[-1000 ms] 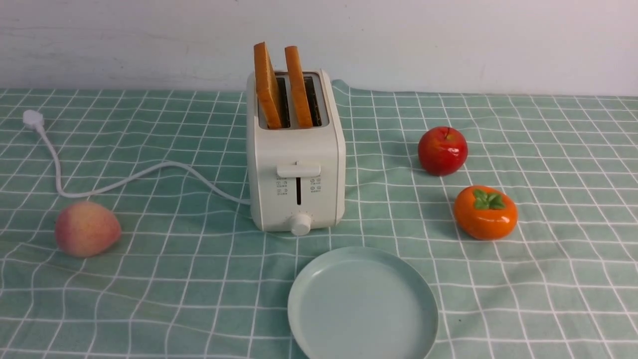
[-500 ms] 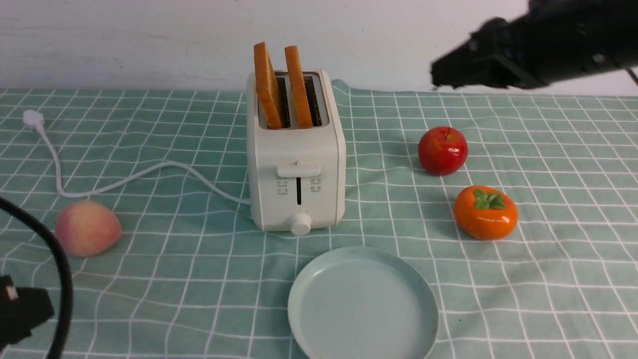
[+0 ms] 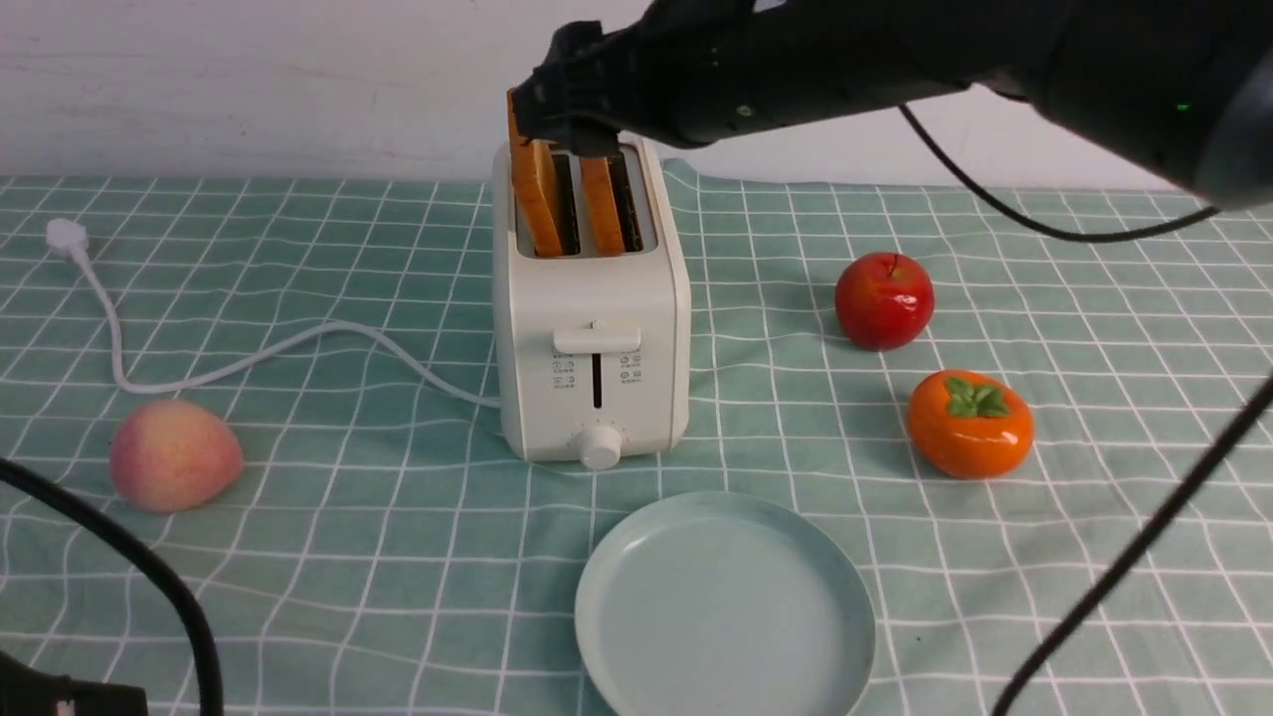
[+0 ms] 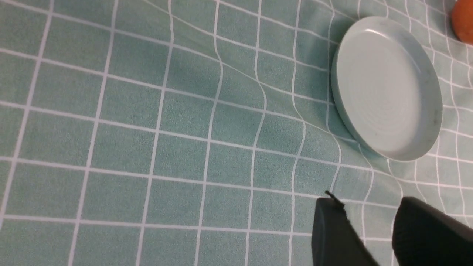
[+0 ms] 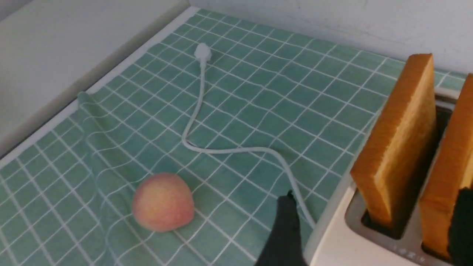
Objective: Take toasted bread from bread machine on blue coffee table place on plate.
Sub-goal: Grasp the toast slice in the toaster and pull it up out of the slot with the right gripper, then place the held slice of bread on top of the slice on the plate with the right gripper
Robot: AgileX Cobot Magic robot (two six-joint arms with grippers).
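My R gripper is over the toaster, jaws wide apart, nothing gripped. Both toast slices stand in the slots, just by those jaws, w/ the R one partly hidden behind them. Plate sits nearer me than the R jaws, well apart. L gripper: fingertips apart, nothing btwn them, cloth beyond.

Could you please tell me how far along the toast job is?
Nothing looks delivered: the plate is bare. In hand is the approach, with the right claw open above the toaster. Left to do: lift both toast slices from its slots and set them on the plate.
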